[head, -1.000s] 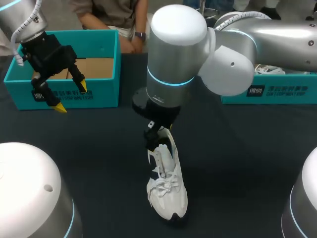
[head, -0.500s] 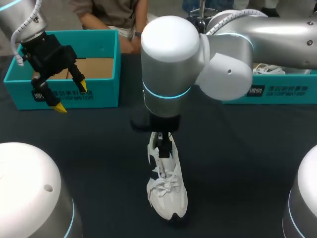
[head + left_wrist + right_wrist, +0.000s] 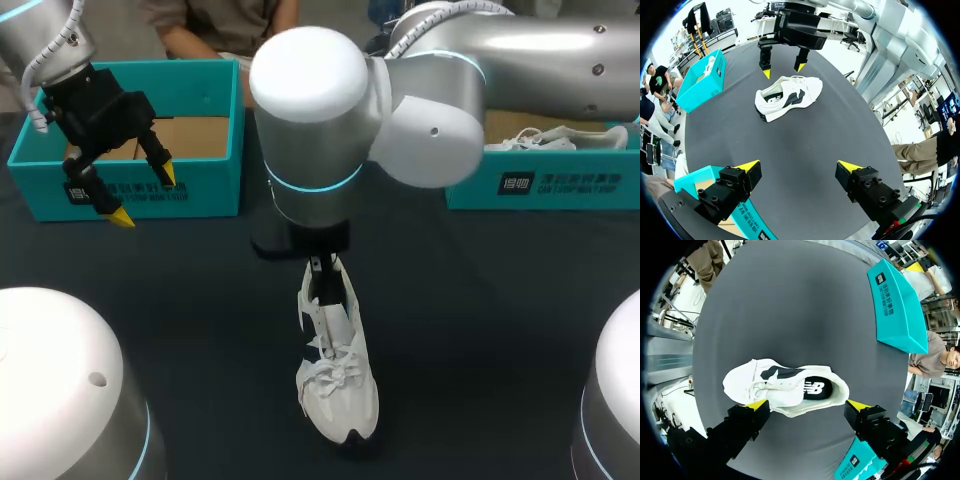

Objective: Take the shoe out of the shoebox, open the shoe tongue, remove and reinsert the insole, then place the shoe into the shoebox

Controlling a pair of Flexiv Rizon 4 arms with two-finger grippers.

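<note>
Spanning everything, the dark table [image 3: 480,330] lay under the right arm [image 3: 310,110], which reached to its middle. The left shoebox [image 3: 200,190] sat at 10 o'clock, the right shoebox [image 3: 560,185] at 2. The white sneaker [image 3: 338,385] rested toward 6 o'clock, outside both. The right gripper [image 3: 808,405] hung spread above its heel, untouching; the left gripper [image 3: 799,165] gaped by the left shoebox.

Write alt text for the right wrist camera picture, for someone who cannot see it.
A white shoe with a dark inside lies on the dark table just ahead of the right gripper, whose two yellow-tipped fingers stand open to either side of it. A teal shoebox sits farther off on the table.
</note>
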